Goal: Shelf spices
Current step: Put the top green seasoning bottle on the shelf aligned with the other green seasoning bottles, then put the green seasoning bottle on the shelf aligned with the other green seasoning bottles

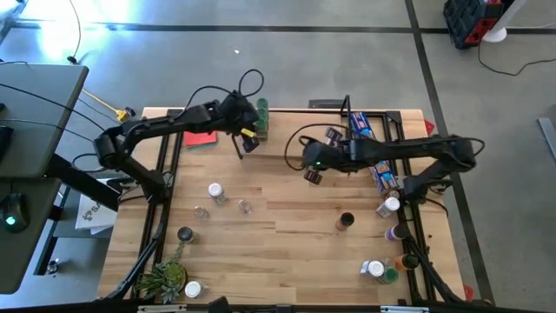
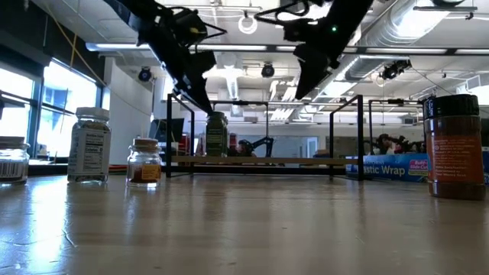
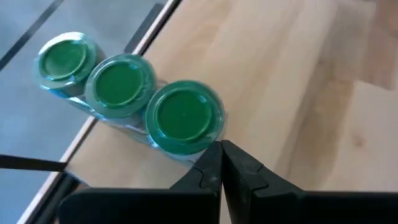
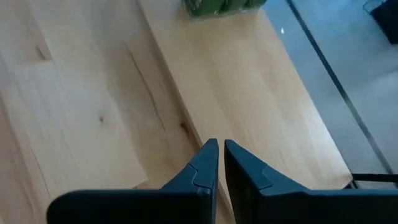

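Closest to the low camera: a white-lidded jar (image 2: 89, 145) and a small amber jar (image 2: 144, 161) toward the table's left edge, a dark-lidded jar (image 2: 456, 145) toward the right edge.

Left to right across the table (image 1: 278, 252):
- Loose spices stand scattered on the left half and bunched along the right edge (several still unshelved).
- Left gripper (image 3: 221, 163) hangs over the shelf (image 1: 287, 143) at the table's far edge, fingers pressed together on nothing, tips just beside the nearest of three green-lidded jars (image 3: 185, 116). These stand upright in a touching row at the shelf's left end, near its back edge.
- Right gripper (image 4: 221, 158) hovers over the shelf's middle, fingers together, empty; the green jars lie farther along the shelf from it.

Judgement: next pick is a loose jar. All stand upright, long axis vertical. Those on the left half lie toward the front edge from the left gripper, which is nearer; the right-edge cluster is the right arm's.
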Controlling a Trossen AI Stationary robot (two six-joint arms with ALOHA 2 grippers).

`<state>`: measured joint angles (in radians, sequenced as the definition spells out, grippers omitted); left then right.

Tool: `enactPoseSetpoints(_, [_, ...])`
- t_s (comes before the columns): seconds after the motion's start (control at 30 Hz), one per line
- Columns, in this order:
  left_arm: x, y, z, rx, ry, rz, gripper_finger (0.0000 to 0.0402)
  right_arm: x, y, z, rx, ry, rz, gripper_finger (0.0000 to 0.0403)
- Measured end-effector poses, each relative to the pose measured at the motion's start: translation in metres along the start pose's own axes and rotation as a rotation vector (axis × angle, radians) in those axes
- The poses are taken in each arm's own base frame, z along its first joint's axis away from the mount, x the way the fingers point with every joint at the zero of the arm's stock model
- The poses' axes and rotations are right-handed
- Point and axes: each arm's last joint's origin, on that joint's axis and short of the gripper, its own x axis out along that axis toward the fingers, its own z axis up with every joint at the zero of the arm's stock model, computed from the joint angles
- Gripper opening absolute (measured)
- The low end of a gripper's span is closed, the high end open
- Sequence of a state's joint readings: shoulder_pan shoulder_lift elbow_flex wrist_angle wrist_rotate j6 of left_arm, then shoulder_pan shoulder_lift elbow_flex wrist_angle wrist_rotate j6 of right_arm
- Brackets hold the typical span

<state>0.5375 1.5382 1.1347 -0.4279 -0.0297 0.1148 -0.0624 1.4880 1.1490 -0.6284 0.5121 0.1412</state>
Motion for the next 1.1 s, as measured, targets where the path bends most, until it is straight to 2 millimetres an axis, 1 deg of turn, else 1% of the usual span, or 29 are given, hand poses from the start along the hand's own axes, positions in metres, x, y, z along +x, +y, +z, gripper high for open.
enactPoseSetpoints(0.13, [0.000,0.001,0.004,-0.014,-0.017,0.009,0.0001,-0.011,-0.007,-0.003,0.037,-0.077,0.010,0.0020])
enactPoseSetpoints(0.23, [-0.002,0.001,0.005,-0.009,-0.023,0.009,0.0001,-0.012,-0.007,-0.003,0.045,-0.096,0.014,0.0020])
enactPoseSetpoints(0.33, [-0.009,0.000,0.006,-0.015,-0.031,0.008,0.0001,-0.012,-0.007,-0.002,0.051,-0.108,0.022,0.0020])
enactPoseSetpoints(0.47, [-0.025,-0.001,0.007,-0.015,-0.054,0.014,0.0001,-0.011,-0.006,0.001,0.042,-0.127,0.072,0.0020])
enactPoseSetpoints(0.6, [-0.044,0.001,0.008,-0.029,-0.087,0.048,0.0001,-0.009,-0.009,0.003,0.034,-0.134,0.105,0.0020])
enactPoseSetpoints(0.7, [-0.059,-0.002,0.004,-0.023,-0.082,0.061,0.0001,-0.009,-0.010,0.003,-0.034,-0.133,0.092,0.0020])
enactPoseSetpoints(0.8, [-0.074,-0.013,-0.005,-0.009,-0.100,0.031,0.0001,-0.023,-0.003,0.000,-0.140,-0.159,0.113,0.0020])
enactPoseSetpoints(0.93, [-0.087,-0.034,-0.032,0.007,-0.149,-0.008,0.0001,-0.058,0.011,-0.009,-0.239,-0.208,0.163,0.0020])
enactPoseSetpoints(1.0, [-0.090,-0.046,-0.048,0.019,-0.184,-0.011,0.0001,-0.075,0.016,-0.016,-0.252,-0.218,0.224,0.0020])
enactPoseSetpoints(1.03, [-0.091,-0.051,-0.056,0.022,-0.210,-0.011,0.0001,-0.083,0.017,-0.019,-0.243,-0.215,0.282,0.0020])
enactPoseSetpoints(1.1, [-0.092,-0.061,-0.070,0.021,-0.266,-0.010,0.0001,-0.092,0.021,-0.025,-0.173,-0.177,0.414,0.0020])
